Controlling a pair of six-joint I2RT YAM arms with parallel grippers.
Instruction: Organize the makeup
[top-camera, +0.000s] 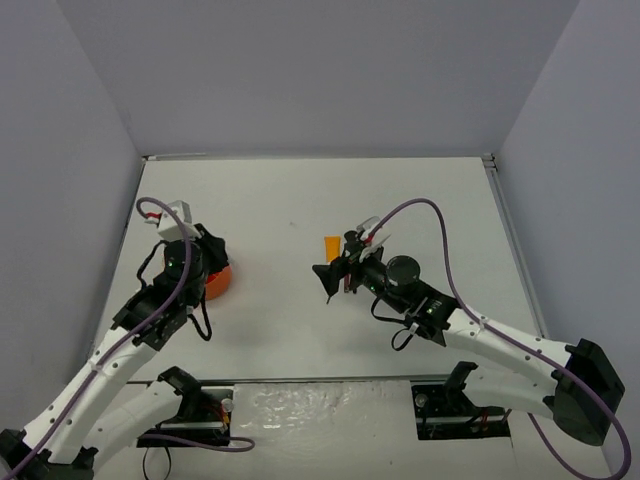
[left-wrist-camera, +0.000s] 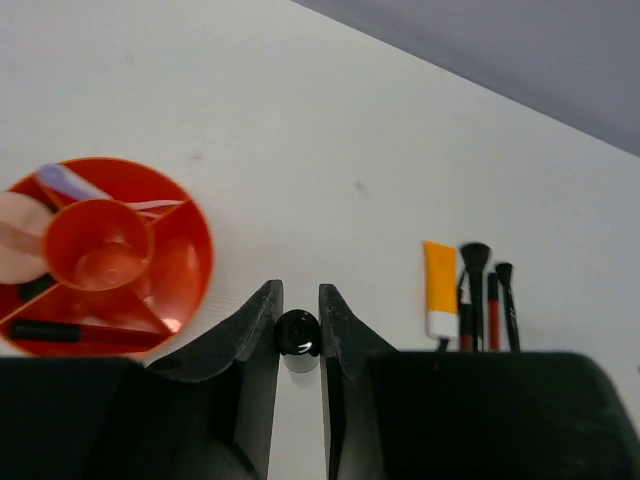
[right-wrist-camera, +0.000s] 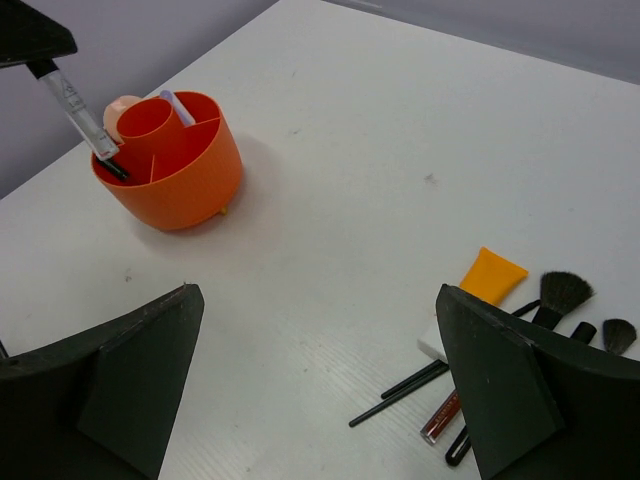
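- The left hand (left-wrist-camera: 300, 300) is clamped on a clear vial (right-wrist-camera: 72, 100) with a black end. Its wrist view sees only that round end, pinched between the two fingers.
- From the right wrist view, the vial's long axis stands steeply upright and leans a little. Its lower clear end is still in the air beside the orange tub (right-wrist-camera: 185, 185), not yet over a compartment. I judge the coming move to be a carry sideways over the tub, then a release.
- The right hand (right-wrist-camera: 318, 295) is spread wide and holds nothing.
- Just beyond it on the table (right-wrist-camera: 330, 120) lie the loose pieces: the orange-white tube (right-wrist-camera: 482, 288), two brushes (right-wrist-camera: 560, 295) and thin black pencils (right-wrist-camera: 400, 385). Their long axes run roughly side by side, pointing away from the hand.
- This cluster is well apart from the tub, and the right arm is much the nearer to it.
- No brand, label or writing can be read on anything.
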